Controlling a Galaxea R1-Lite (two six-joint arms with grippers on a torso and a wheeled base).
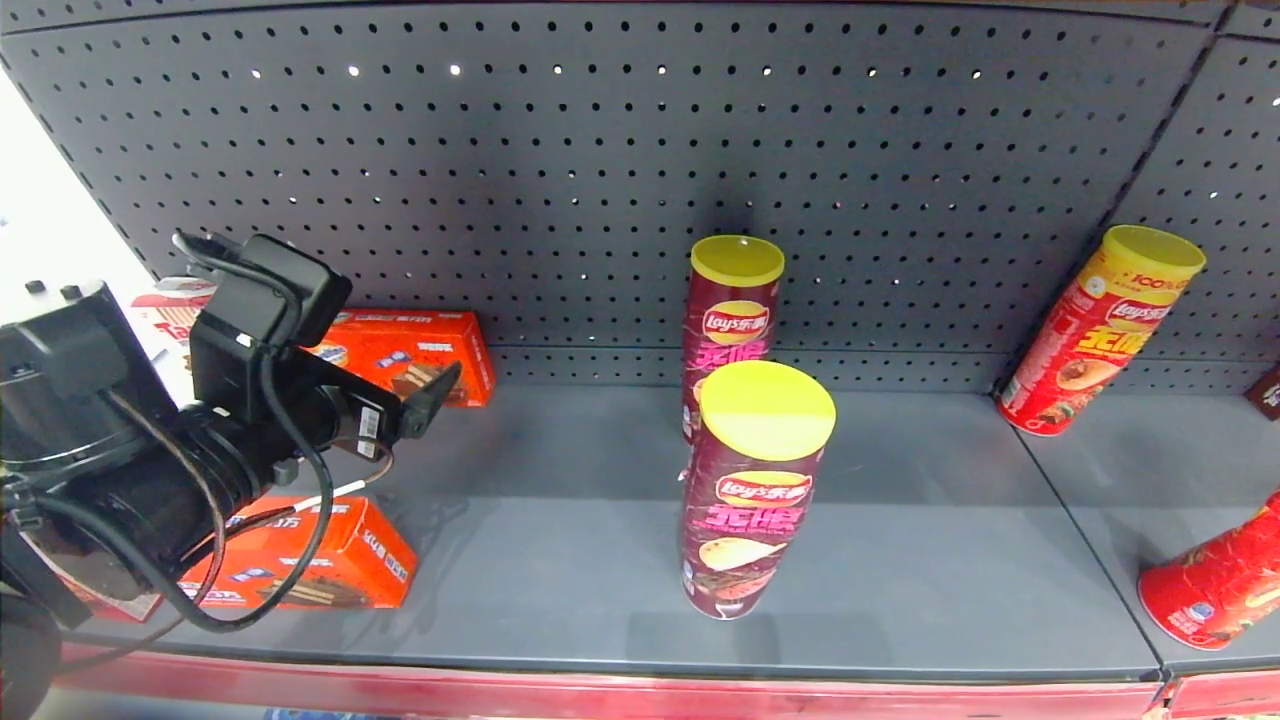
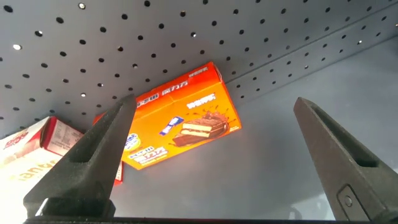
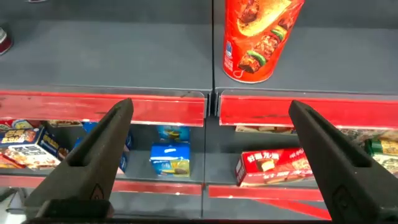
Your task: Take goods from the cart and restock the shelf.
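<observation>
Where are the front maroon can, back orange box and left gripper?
front maroon can [image 1: 750, 520], head view, label middle
back orange box [image 1: 425, 340], head view, printed face
left gripper [image 2: 214, 102], left wrist view, between fingertips

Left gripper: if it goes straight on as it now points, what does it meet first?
Probably the orange box by the pegboard wall, dead ahead of the open left gripper; depth is unclear.

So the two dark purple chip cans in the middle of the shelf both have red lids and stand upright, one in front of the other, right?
Not quite. The lids are yellow, not red. The head view shows the front can and the back can each capped in yellow. The rest holds: both stand upright in the middle of the shelf, one in front of the other.
</observation>
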